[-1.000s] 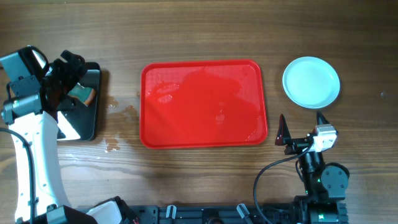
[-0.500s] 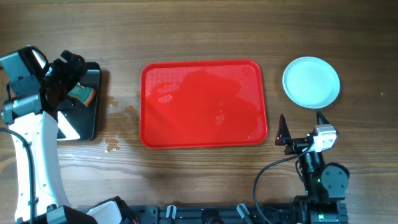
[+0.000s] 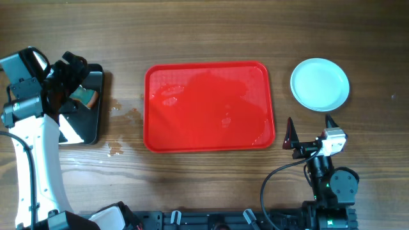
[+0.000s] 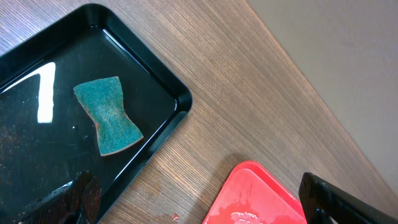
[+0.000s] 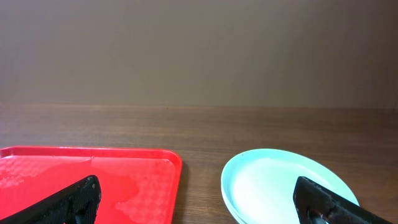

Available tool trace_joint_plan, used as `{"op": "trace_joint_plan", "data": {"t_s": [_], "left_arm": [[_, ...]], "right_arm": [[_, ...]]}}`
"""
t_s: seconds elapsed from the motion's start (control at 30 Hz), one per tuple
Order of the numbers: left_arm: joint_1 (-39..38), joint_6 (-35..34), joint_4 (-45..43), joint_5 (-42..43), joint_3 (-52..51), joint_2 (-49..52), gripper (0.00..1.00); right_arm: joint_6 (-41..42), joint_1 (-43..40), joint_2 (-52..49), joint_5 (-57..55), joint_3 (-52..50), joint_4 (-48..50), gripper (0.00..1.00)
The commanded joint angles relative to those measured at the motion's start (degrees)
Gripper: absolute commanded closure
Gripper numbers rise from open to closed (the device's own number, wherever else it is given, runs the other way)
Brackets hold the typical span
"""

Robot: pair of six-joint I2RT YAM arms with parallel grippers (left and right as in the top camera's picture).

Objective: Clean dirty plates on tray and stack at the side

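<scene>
— What is everything resting on?

— A wooden table (image 3: 204,25) with brown grain running left to right is carrying it all. In the wrist views a plain grey-beige wall (image 5: 199,50) is rising behind its far edge.

— And the tray?

— The red tray (image 3: 209,107) is lying flat at the middle of the table. It is a plastic rectangle with rounded corners and a raised rim, and its long axis is running left to right along the grain. Its floor is shining in wet, glossy patches.

— Where are the plates sitting?

— The plates (image 3: 319,84) are sitting on the bare wood, well off the tray's far right corner and facing up. They are round, shallow and pale aqua-white. From above they are showing as a single disc, so their number cannot be told.

— What is lying at the left?

— A glossy black tray (image 3: 89,124) is sitting there, its long axis running front to back. It is holding a teal sponge (image 4: 107,123), waisted in shape and rough on top. Small water spots (image 3: 121,112) are dotting the wood between the two trays.

— How are the pincers standing?

— The left gripper (image 3: 69,76) is hanging over the black tray with its jaws spread wide and gripping nothing. The right gripper (image 3: 310,131) is hovering near the front of the table, just beside the red tray's near right corner and short of the plates. It is spread wide too, over bare wood.
</scene>
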State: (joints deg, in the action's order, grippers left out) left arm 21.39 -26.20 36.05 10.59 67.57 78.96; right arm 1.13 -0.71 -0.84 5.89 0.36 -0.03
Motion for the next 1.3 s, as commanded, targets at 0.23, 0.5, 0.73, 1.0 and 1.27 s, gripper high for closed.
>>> {"op": "trace_joint_plan", "data": {"t_s": [0.23,0.5,0.73,1.0,1.27], "left_arm": [[-0.13,1.38,9.55,-3.98,-0.28,0.31,0.00],[-6.43,13.40,4.59,-2.47,-10.10,-3.45,0.00],[-12.59,14.47,-10.45,-2.47,-26.60,-12.44,0.00],[-14.05,14.43,-21.99,-2.43,-45.57,-27.36,0.00],[-14.19,14.47,-34.60,1.20,-59.95,-40.44,0.00]], "right_arm": [[-1.11,-0.35,0.63,-1.03,-0.07,0.17,0.00],[-1.11,-0.35,0.63,-1.03,-0.07,0.17,0.00],[-1.11,-0.35,0.61,-1.03,-0.07,0.17,0.00],[-1.11,-0.35,0.57,-1.03,-0.07,0.17,0.00],[-1.11,-0.35,0.57,-1.03,-0.07,0.17,0.00]]}}
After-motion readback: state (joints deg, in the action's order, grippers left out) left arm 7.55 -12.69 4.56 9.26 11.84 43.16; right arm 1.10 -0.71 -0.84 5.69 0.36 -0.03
